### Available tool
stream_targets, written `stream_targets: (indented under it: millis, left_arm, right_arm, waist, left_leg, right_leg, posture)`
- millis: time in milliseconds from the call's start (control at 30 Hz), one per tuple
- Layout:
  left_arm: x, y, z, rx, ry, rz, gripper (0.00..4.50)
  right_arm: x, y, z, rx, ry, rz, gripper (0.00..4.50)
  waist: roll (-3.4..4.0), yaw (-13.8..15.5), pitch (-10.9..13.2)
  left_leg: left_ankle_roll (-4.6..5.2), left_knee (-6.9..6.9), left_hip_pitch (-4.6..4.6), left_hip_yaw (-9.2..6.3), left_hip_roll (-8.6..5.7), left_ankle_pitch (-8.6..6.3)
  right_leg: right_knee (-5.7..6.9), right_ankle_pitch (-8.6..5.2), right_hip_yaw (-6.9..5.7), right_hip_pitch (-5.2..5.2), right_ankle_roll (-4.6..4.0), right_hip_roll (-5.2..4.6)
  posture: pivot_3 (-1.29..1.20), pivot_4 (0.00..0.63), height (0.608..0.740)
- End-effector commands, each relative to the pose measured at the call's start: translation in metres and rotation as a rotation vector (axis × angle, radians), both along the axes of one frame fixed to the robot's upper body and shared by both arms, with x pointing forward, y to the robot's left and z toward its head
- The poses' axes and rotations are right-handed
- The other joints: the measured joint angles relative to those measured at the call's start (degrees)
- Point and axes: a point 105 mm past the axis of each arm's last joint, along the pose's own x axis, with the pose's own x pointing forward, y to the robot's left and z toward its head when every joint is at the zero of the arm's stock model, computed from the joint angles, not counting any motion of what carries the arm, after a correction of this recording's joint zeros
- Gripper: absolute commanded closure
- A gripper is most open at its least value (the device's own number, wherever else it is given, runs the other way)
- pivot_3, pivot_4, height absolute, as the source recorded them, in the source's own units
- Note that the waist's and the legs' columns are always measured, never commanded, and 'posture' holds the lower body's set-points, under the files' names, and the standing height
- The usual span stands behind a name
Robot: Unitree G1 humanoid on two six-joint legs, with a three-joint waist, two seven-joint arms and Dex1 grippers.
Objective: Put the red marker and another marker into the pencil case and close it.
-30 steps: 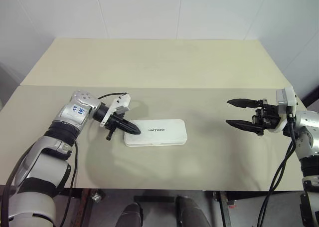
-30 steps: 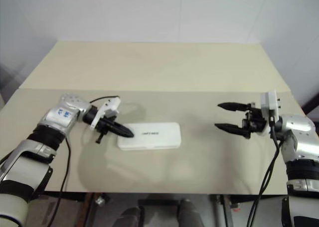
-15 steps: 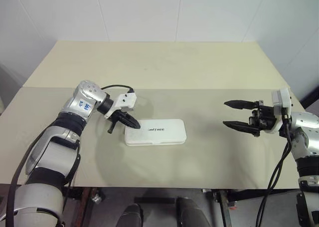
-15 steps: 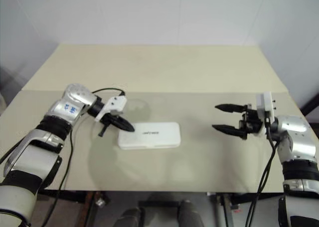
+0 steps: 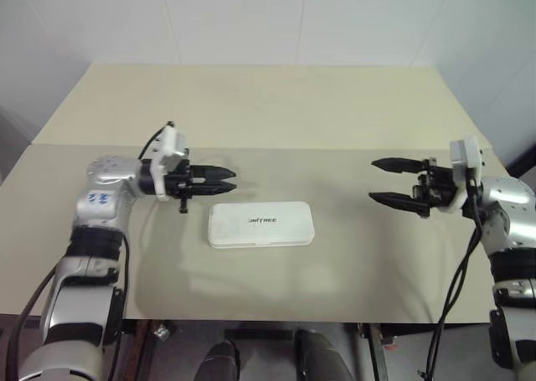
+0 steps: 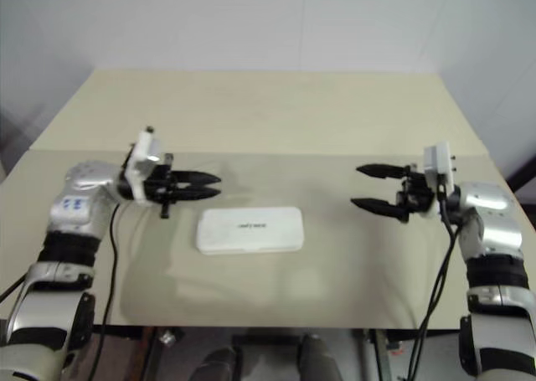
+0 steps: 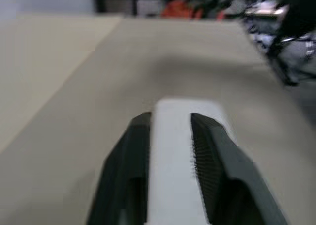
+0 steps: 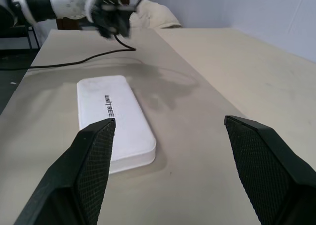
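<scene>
beige table [image 5: 276,113], closed pencil case [image 5: 261,224] lettering

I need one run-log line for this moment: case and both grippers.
case: shut, flat on table | left gripper: slightly open, empty, above case's left end | right gripper: open, empty, apart

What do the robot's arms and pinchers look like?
Both arms are shiny silver with black bands at the joints. The left arm has small blue markings near the wrist. Thin black cables loop along each arm. Each wrist carries a small white block. The left gripper and right gripper each have two long, pointed black fingers with finely ribbed inner pads.
</scene>
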Motion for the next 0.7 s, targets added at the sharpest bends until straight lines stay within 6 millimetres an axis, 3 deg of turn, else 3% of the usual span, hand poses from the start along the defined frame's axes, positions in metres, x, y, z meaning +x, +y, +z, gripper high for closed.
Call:
stream_targets:
  millis: [33,233,500,700]
  left_arm:
    - [-0.019,0.009,0.015,-0.039,-0.052,-0.035,2.05]
    - [-0.042,0.022,0.009,-0.049,-0.036,-0.037,0.08]
    - [-0.054,0.045,0.013,-0.029,-0.03,0.049,0.03]
    - [-0.061,0.051,0.029,-0.091,-0.041,0.132,0.03]
  right_arm:
    - [-0.002,0.007,0.007,-0.026,-0.032,0.085,0.0]
    - [0.006,0.013,0.009,-0.04,-0.031,0.096,0.0]
    - [0.01,0.011,0.012,-0.055,-0.029,0.089,0.0]
    - [0.012,0.017,0.012,-0.031,-0.043,0.101,0.0]
  waist:
    - [0.0,0.0,0.0]
    - [0.0,-0.1,0.0]
    - [0.01,-0.32,0.0]
    - [0.01,-0.2,0.01]
  left_leg:
    - [0.0,-0.01,0.0,0.0,0.0,0.0]
    - [0.0,0.01,0.03,0.01,-0.01,0.0]
    - [0.0,-0.03,0.04,0.02,0.0,0.0]
    - [0.0,-0.03,0.05,0.02,0.01,0.0]
  right_leg:
    - [0.0,0.0,0.0,0.0,0.0,0.0]
    - [-0.01,0.0,0.0,0.05,-0.01,0.01]
    - [-0.03,-0.02,0.0,0.04,-0.04,0.01]
    - [-0.04,-0.03,-0.01,0.05,-0.05,0.01]
  posture:
    - [0.0,0.15,0.74]
    - [0.0,0.15,0.74]
    - [0.0,0.15,0.74]
    - [0.0,0.15,0.74]
